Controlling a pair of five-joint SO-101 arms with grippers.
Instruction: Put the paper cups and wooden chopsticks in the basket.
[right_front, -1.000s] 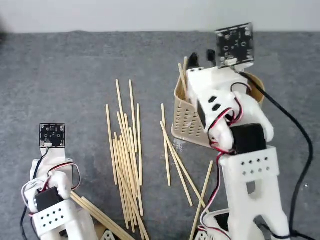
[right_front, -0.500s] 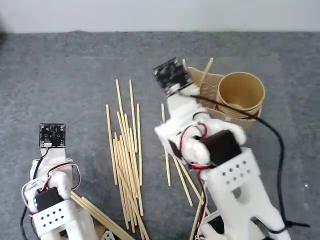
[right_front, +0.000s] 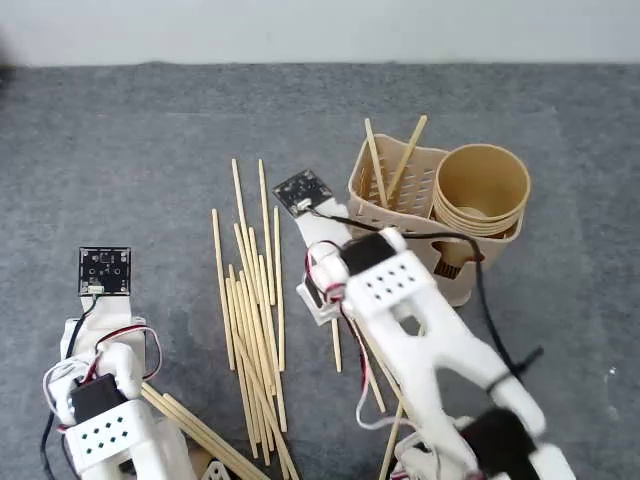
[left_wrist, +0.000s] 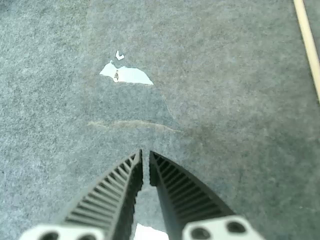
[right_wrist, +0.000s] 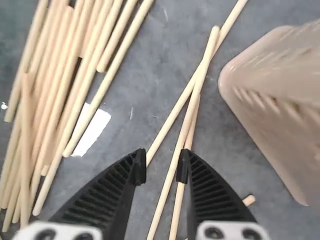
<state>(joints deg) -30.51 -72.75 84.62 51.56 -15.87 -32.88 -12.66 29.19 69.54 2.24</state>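
A beige slotted basket (right_front: 400, 200) stands at the back right with stacked paper cups (right_front: 483, 185) inside and two chopsticks (right_front: 376, 160) leaning upright in it. Loose wooden chopsticks (right_front: 255, 310) lie fanned across the middle of the grey mat. The right arm (right_front: 385, 285) hangs over the chopsticks just left of the basket. In its wrist view the right gripper (right_wrist: 161, 162) is open above two crossing chopsticks (right_wrist: 192, 95), with the basket's corner (right_wrist: 280, 105) beside it. The left arm (right_front: 95, 400) rests at the front left. Its gripper (left_wrist: 145, 155) is shut over bare mat.
More chopsticks (right_front: 190, 425) lie beside the left arm's base at the front. A white scuff (left_wrist: 127, 75) marks the mat ahead of the left gripper, and another (right_wrist: 92, 130) lies under the pile. A black cable (right_front: 500, 340) trails from the right arm.
The right arm swung from above the basket leftward and down to the loose chopsticks. The basket and its cups are now uncovered, with two chopsticks standing in it. The left arm stayed still.
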